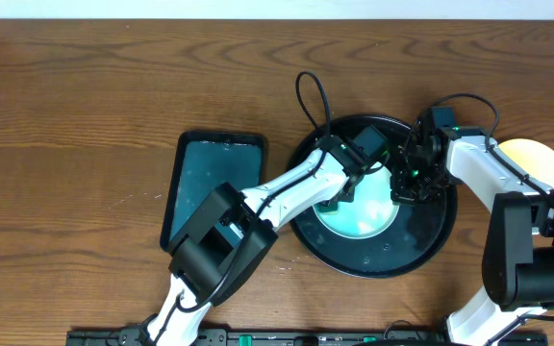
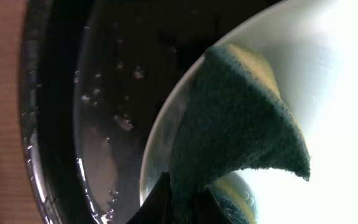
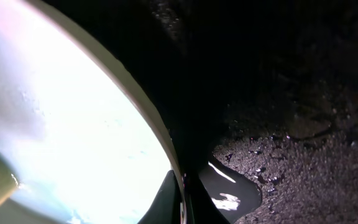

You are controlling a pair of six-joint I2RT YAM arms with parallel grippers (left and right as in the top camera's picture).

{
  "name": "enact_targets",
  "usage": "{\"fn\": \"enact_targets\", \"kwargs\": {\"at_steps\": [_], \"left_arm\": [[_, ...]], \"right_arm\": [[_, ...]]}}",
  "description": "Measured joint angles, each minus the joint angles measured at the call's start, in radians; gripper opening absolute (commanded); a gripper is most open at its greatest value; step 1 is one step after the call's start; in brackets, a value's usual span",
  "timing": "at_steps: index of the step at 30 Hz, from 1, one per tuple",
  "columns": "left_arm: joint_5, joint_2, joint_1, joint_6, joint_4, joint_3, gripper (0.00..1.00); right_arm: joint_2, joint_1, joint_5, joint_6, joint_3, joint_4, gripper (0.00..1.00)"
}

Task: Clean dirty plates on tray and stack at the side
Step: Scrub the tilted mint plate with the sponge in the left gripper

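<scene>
A pale aqua plate [image 1: 365, 213] is seen lying in the black tray [image 1: 421, 240], whose wet floor is dotted with droplets. The left gripper [image 2: 180, 202] is closed on a sponge [image 2: 241, 124], whose dark green face is laid over the plate's rim, while the right gripper [image 3: 182, 196] is clamped on the plate's edge at the other side. A yellow plate [image 1: 539, 156] is seen on the table [image 1: 65, 144] right of the tray, partly hidden by the right arm [image 1: 479, 168], and a teal tray [image 1: 200, 183] is set to the left.
</scene>
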Motion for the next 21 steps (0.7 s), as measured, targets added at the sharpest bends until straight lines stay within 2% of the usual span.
{"fn": "enact_targets", "kwargs": {"at_steps": [2,4,10,12,21], "left_arm": [[0.008,0.002,0.0,0.006,0.018,0.0,0.07],[0.08,0.002,0.01,0.015,0.058,-0.003,0.07],[0.449,0.018,0.076,0.023,0.235,-0.018,0.08],[0.519,0.028,0.077,0.016,0.275,-0.018,0.08],[0.631,0.046,0.049,-0.005,0.334,-0.019,0.08]], "right_arm": [[0.0,0.001,-0.003,0.002,0.0,0.002,0.01],[0.0,0.001,-0.003,0.004,0.0,0.003,0.01],[0.0,-0.005,0.017,0.004,0.001,0.008,0.01],[0.0,-0.005,0.019,0.004,0.001,0.008,0.01],[0.0,-0.005,0.019,0.004,0.001,0.008,0.01]]}}
